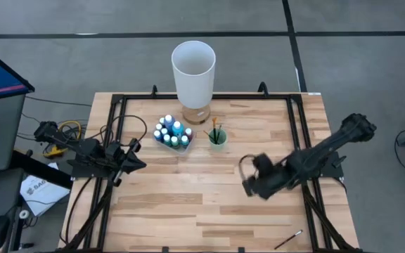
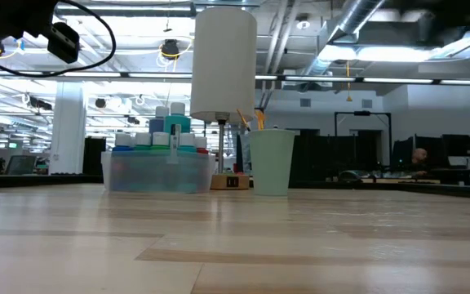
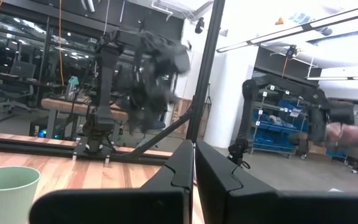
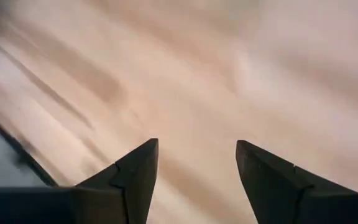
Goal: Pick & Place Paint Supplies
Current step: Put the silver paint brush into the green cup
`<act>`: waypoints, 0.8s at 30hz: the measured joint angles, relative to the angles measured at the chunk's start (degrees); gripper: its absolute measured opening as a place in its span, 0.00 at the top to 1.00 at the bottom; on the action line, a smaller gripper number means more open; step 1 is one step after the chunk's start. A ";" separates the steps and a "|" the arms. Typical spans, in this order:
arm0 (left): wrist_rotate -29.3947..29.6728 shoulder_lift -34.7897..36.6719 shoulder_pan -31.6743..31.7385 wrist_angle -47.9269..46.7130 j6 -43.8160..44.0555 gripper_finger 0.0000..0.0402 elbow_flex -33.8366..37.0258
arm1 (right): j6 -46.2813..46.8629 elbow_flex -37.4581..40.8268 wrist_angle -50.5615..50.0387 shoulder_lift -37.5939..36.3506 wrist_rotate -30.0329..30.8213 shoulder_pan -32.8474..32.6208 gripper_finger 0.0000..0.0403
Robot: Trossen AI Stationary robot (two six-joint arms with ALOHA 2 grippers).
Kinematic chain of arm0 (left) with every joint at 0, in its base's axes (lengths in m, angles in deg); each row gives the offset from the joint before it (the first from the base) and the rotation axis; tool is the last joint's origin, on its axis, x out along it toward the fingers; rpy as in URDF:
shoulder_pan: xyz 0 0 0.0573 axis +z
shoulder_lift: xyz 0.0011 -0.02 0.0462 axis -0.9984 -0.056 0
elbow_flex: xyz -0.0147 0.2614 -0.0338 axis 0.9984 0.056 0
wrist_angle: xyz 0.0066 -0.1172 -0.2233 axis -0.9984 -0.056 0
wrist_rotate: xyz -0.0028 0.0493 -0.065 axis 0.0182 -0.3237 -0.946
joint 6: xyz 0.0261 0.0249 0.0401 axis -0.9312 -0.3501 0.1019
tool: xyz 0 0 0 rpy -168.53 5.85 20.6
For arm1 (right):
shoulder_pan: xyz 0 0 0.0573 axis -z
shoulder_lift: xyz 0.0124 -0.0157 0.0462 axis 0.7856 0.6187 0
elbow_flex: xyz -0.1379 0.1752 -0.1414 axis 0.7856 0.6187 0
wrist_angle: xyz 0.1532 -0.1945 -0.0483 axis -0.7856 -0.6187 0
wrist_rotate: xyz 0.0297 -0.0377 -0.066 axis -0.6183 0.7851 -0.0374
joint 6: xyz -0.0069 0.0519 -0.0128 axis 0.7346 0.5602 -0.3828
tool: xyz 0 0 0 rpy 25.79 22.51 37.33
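My right pincer [image 1: 248, 185] hangs apart over bare table [image 1: 188, 211]. My left pincer [image 1: 140, 164], pressed together, waits near the table's left edge, beside the paint bottles [image 1: 172, 133].

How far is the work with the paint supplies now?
Done: the paint bottles stand together in a clear tray, and brushes stand in the green cup. In hand: nothing; the right hand is open and empty over the table, the left hand shut. Left: one brush near the table's front edge.

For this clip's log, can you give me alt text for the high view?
Seen from above, a wooden table holds a tray of paint bottles, a green cup with brushes and a tall white cylinder. Right gripper hovers mid-table, left gripper waits left; one brush lies near the front edge.
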 joint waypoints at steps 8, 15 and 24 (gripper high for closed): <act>-0.02 0.00 0.00 0.14 0.00 1.00 0.00 | 22.86 0.02 -8.28 13.48 -30.29 -8.91 0.48; -0.01 0.00 0.01 0.44 0.00 1.00 0.00 | 33.53 0.04 -5.08 19.89 -43.46 -17.29 0.45; 0.00 -0.13 0.02 0.51 0.00 1.00 0.00 | 44.85 0.37 3.53 20.32 -46.05 -25.46 0.48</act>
